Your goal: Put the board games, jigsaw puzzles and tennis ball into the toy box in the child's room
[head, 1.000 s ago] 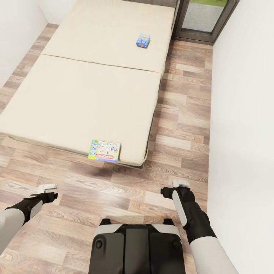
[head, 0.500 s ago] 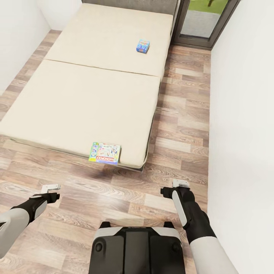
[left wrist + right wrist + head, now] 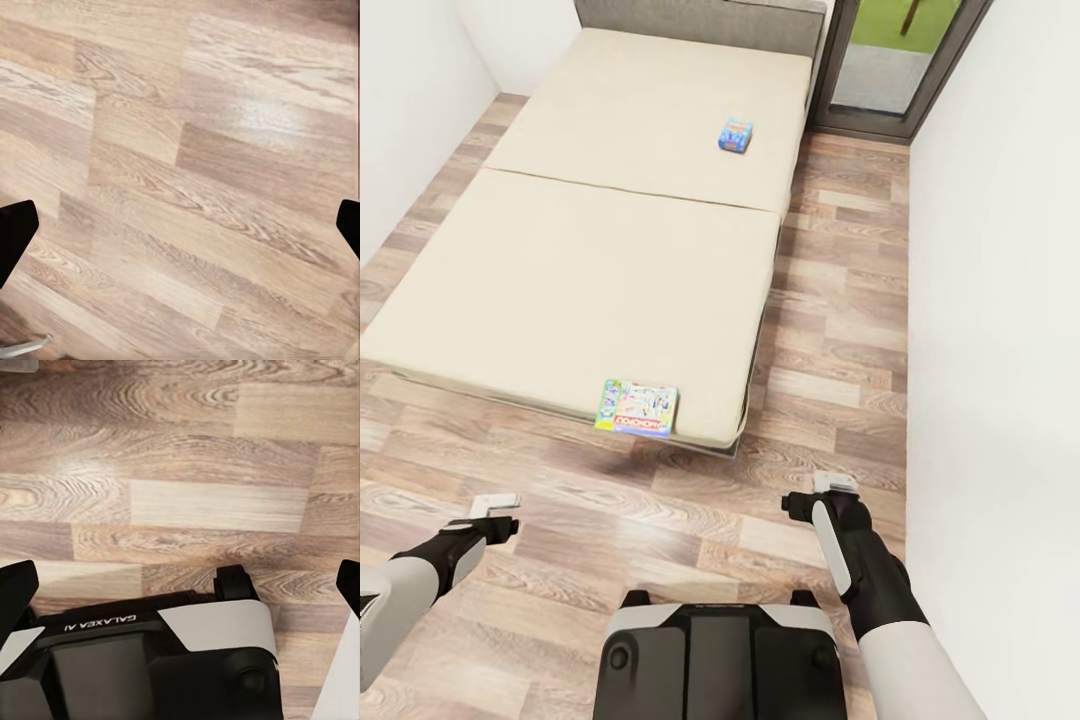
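Two board games lie on the bed (image 3: 560,260), which has a beige mattress. A multicoloured one with big red lettering (image 3: 637,408) sits at the foot edge nearest me. A small blue one (image 3: 735,134) rests far up the mattress near its right side. My left gripper (image 3: 495,503) hovers over the wood floor, left of and short of the near game. My right gripper (image 3: 836,483) hangs over the floor right of the bed's corner. Both are empty, and in the wrist views their black fingertips (image 3: 15,236) (image 3: 16,592) stand wide apart. The toy box, table, jigsaw puzzles and tennis ball are out of view.
White walls close in on the left (image 3: 400,90) and right (image 3: 1000,300). A dark-framed glass door (image 3: 890,60) stands beyond the bed's far right corner. A strip of plank floor (image 3: 840,300) runs between bed and right wall. My black and grey base (image 3: 720,650) is below.
The whole picture has shifted, so the camera moved: the grey headboard now shows at the top. My left gripper has dropped slightly lower in the view. The games lie as before.
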Motion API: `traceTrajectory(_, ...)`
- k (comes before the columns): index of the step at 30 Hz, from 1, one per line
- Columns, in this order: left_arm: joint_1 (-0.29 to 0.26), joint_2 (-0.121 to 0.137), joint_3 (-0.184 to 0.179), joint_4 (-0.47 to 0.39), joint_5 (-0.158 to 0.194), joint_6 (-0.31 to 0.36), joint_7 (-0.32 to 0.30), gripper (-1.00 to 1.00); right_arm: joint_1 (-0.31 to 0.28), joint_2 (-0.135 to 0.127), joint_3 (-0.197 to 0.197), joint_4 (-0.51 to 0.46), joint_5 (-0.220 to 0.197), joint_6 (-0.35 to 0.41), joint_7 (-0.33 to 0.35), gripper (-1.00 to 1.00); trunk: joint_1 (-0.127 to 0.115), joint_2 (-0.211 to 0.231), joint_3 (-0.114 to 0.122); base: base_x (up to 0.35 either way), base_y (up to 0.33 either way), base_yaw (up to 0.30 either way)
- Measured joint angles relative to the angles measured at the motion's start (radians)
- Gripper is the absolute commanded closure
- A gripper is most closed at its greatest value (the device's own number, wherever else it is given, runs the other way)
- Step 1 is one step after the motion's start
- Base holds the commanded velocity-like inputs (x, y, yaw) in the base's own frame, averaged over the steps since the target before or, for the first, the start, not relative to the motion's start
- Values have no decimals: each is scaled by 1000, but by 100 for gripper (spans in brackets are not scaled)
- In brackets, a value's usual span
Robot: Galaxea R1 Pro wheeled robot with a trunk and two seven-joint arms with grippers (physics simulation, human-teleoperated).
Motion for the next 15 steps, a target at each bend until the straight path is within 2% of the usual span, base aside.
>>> traceTrajectory(15, 5, -19, -4, -1, 0, -8, 5, -100, 0, 0, -2, 13, 0, -9, 0, -100, 0, 0, 25, 0, 0, 0)
